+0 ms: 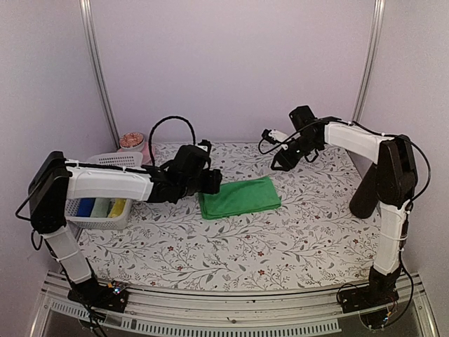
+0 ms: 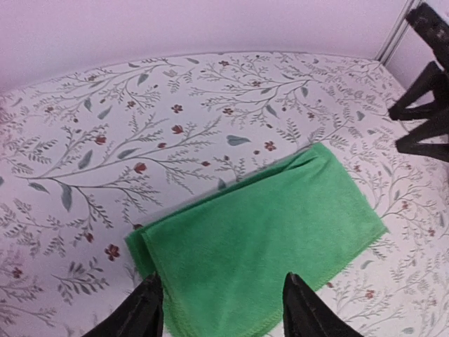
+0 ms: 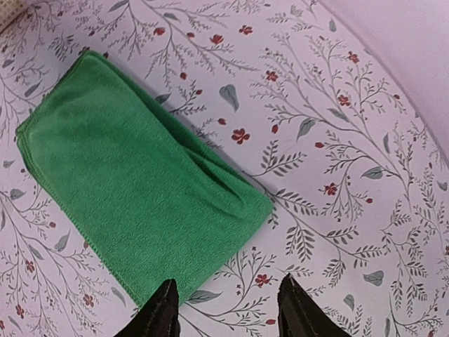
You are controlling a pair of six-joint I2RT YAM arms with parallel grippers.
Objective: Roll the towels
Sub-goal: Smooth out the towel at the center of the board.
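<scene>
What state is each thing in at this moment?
green towel: folded flat on the table, not yet rolled.
left end effector: open, empty, at the towel's left end.
right end effector: open, empty, raised above the table.
basket: upright, holding coloured cloths.

A folded towel [image 1: 240, 197] is laid near the middle of the tabletop [image 1: 280, 239]. The left pincer [image 1: 212, 180] is placed at its left edge, and the right pincer [image 1: 279, 164] behind its right end (raised off the surface). A mesh basket [image 1: 105, 160] is set at the left edge, with a bowl [image 1: 132, 142] behind it.
</scene>
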